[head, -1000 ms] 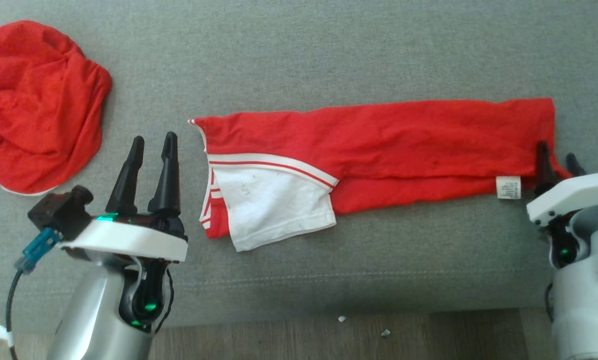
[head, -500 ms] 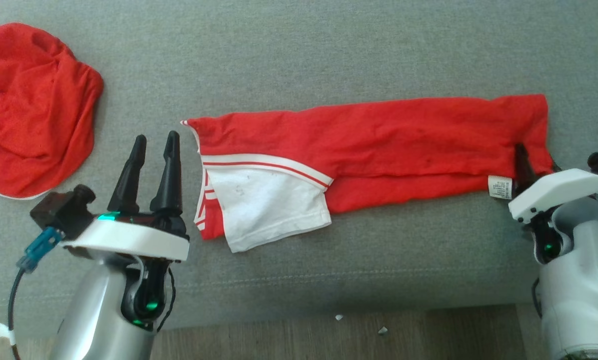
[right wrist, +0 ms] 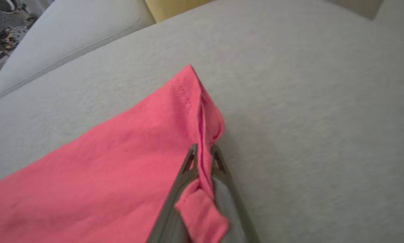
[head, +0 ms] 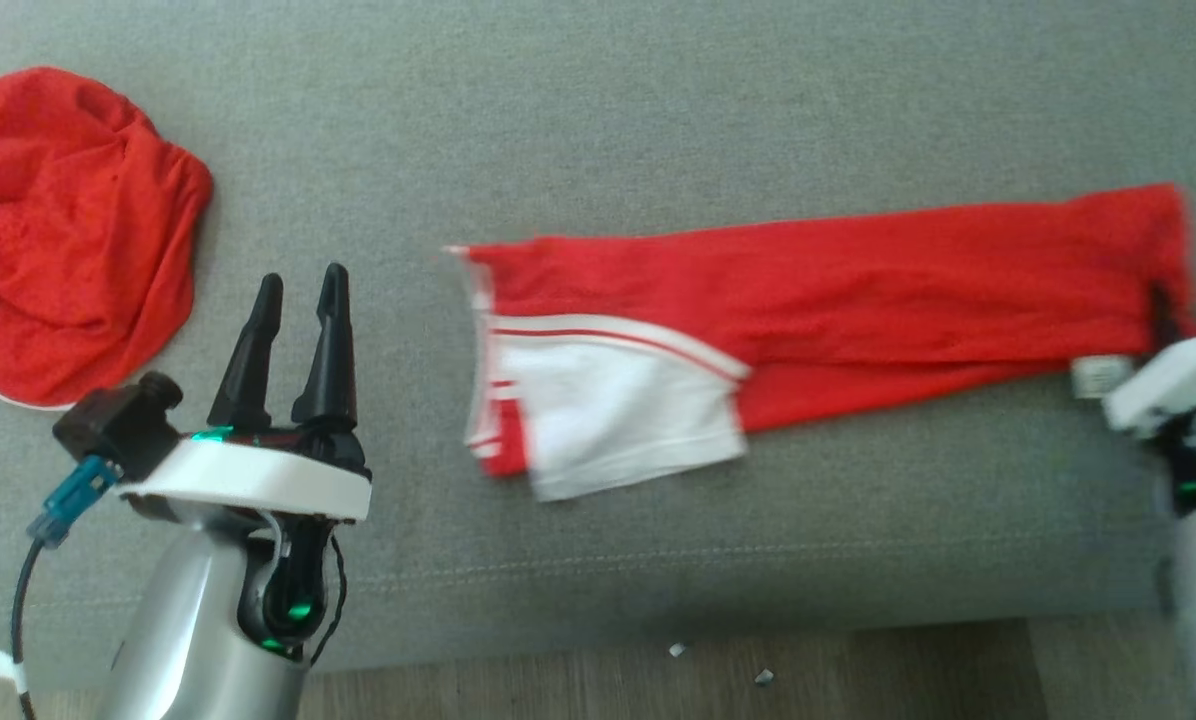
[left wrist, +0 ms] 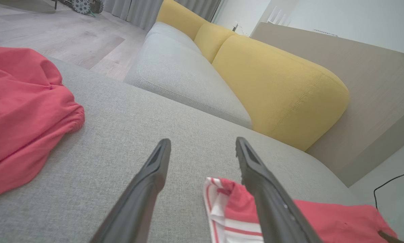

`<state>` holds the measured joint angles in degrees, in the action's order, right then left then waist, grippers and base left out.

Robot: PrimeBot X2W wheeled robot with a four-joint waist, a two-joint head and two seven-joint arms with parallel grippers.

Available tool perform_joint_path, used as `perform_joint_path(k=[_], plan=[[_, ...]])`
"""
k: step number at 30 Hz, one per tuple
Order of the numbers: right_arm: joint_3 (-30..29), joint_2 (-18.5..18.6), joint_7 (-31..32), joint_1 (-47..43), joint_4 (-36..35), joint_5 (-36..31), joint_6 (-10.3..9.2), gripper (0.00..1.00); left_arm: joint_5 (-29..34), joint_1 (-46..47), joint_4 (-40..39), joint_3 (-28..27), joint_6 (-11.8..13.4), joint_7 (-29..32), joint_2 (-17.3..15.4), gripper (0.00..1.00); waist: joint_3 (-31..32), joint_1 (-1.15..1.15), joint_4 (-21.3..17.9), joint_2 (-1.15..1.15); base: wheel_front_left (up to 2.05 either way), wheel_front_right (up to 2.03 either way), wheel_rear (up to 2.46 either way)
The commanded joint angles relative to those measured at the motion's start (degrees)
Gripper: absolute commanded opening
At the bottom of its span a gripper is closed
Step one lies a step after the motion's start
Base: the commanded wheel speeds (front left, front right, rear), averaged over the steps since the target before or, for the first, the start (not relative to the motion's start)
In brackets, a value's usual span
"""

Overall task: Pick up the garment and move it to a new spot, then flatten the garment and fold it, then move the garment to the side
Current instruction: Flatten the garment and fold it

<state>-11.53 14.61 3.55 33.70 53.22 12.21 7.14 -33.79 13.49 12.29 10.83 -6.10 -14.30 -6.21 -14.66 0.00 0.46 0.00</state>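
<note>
The garment (head: 808,290) is red with a white, red-striped sleeve. It lies folded into a long strip across the grey sofa cushion (head: 658,120). My right gripper (head: 1165,305) is at the strip's right end. In the right wrist view the right gripper (right wrist: 202,148) is shut on the garment's hem (right wrist: 104,168), with red cloth pinched between its fingers. My left gripper (head: 303,280) stands open on the cushion, left of the sleeve end and apart from it. In the left wrist view the left gripper (left wrist: 202,141) holds nothing, and the garment's striped end (left wrist: 222,209) lies by its right finger.
A second red garment (head: 58,230) lies crumpled at the cushion's far left and also shows in the left wrist view (left wrist: 19,111). Yellow back cushions (left wrist: 273,84) stand beyond. The cushion's front edge meets a wooden floor (head: 558,685) with small scraps.
My right gripper has shut on the garment's right end. The whole strip has slid to the right across the cushion. The left gripper has stayed open in place.
</note>
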Motion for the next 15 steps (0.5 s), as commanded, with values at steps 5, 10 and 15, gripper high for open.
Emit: perform_joint_path(k=[5,10,15], plan=[[-7.7,4.5,-2.3,3.8,0.0,-8.3,0.35,0.00,0.4,1.2,-1.5,-2.4,-0.4,-0.7,-0.2,1.00,0.8,0.00,-0.3,0.00,0.00,0.00,0.00],[-11.4,1.9,-2.6,5.8,-0.4,-14.5,0.35,0.00,0.5,0.8,-1.5,-2.8,-0.5,-0.7,0.4,1.00,1.3,0.00,-0.5,0.00,0.00,0.00,0.00],[-10.2,-1.8,-1.9,6.5,-2.3,-15.9,0.35,0.00,0.5,0.1,-1.0,-2.9,-0.6,-0.7,0.9,1.00,2.6,0.00,-0.9,0.00,0.00,0.00,0.00]])
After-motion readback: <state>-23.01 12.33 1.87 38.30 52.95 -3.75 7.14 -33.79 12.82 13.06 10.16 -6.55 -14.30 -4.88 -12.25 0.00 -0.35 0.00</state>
